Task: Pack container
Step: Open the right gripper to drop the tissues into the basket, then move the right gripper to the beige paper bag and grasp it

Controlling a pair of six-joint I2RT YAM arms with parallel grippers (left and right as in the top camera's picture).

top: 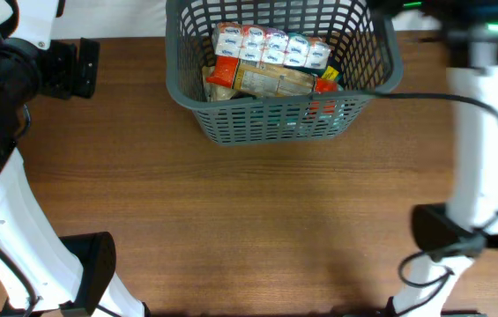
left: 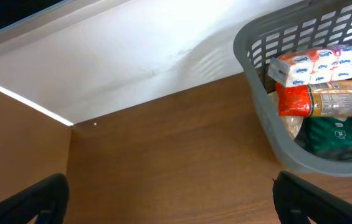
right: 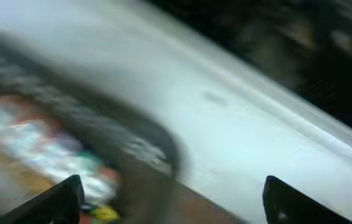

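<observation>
The dark grey container [top: 275, 121] stands at the back middle of the table. It holds a row of white-and-blue packets [top: 271, 46], a long beige packet [top: 275, 82] and orange-red packets [top: 224, 72]. My left gripper [top: 85, 69] is open and empty, left of the container and apart from it. In the left wrist view the jaws [left: 169, 200] hang over bare wood, with the container [left: 268, 124] at the right. My right gripper [top: 398, 7] is at the container's far right corner. In the blurred right wrist view its jaws [right: 172, 199] are open and empty beside the rim [right: 141, 146].
A white wall [left: 132, 56] runs along the table's back edge behind the container. The brown wooden table [top: 249, 220] stretches in front of the container. The arm bases [top: 90, 264] stand at the front left and front right [top: 447, 233].
</observation>
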